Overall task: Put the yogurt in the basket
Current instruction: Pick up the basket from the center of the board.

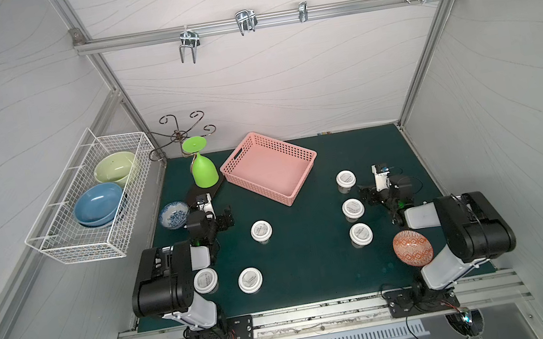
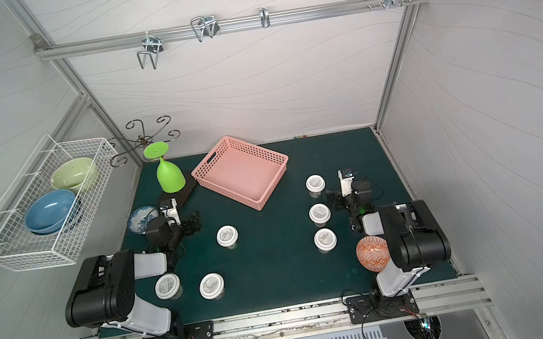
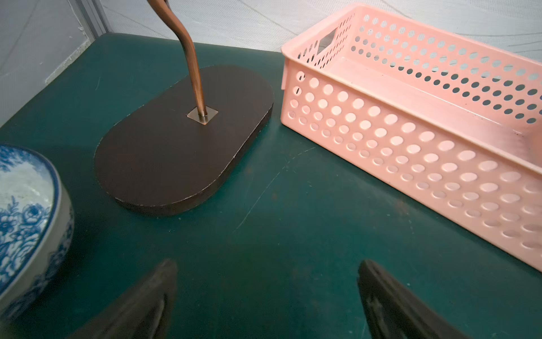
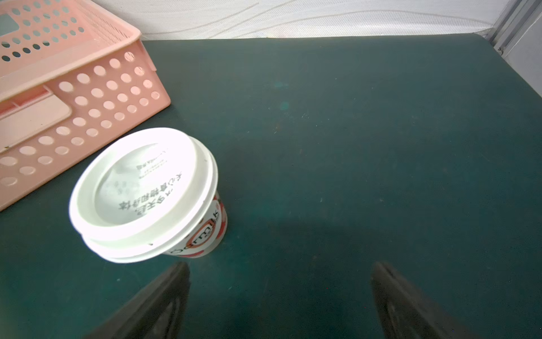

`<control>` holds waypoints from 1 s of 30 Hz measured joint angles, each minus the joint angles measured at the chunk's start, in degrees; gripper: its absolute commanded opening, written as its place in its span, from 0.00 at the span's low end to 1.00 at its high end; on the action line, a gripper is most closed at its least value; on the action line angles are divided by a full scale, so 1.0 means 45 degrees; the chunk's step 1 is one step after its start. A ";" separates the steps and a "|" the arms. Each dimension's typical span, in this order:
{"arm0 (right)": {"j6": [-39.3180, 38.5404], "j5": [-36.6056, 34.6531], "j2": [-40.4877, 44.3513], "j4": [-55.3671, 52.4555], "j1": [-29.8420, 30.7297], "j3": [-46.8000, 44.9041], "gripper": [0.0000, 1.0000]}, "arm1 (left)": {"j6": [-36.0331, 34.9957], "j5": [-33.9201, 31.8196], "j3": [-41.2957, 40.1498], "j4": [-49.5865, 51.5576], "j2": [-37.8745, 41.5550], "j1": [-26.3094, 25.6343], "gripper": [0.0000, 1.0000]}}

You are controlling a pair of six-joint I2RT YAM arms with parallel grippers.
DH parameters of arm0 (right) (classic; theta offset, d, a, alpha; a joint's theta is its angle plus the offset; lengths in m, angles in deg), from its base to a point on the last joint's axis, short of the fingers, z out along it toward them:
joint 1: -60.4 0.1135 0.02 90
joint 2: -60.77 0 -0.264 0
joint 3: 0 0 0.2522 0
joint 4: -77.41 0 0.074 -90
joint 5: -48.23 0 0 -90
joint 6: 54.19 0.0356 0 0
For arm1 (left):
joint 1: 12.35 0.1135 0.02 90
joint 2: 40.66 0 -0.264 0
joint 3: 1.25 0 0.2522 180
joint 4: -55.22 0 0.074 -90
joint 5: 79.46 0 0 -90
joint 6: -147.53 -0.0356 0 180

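Pink perforated rectangular plastic basket [image 1: 272,174] empty, rear ctr. Six white-lidded round yogurt cups [image 1: 353,208] upright on dark green mat [image 1: 303,245], three per side, w/in each arm's reach. Left gripper [image 3: 268,265] & right gripper [image 4: 280,267] spread wide, empty; prob. pre-grasp.

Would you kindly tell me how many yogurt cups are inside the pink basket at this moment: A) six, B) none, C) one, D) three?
B: in a top view the pink basket shows only its bare floor, while all six yogurt cups stand outside it on the green mat.
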 measured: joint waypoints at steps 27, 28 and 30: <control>0.0699 -0.1185 0.2837 -0.3789 0.0233 0.1627 0.99 | 0.0058 -0.0345 0.1520 0.4216 0.2569 0.0000 1.00; 0.0986 -0.1243 0.3313 -0.4269 0.0248 0.1953 0.99 | 0.0058 -0.0340 0.1753 0.4799 0.3113 0.0000 1.00; 0.1836 -0.1394 0.4070 -0.5411 0.0262 0.2681 0.99 | 0.0063 -0.0296 0.2064 0.5950 0.4153 0.0000 1.00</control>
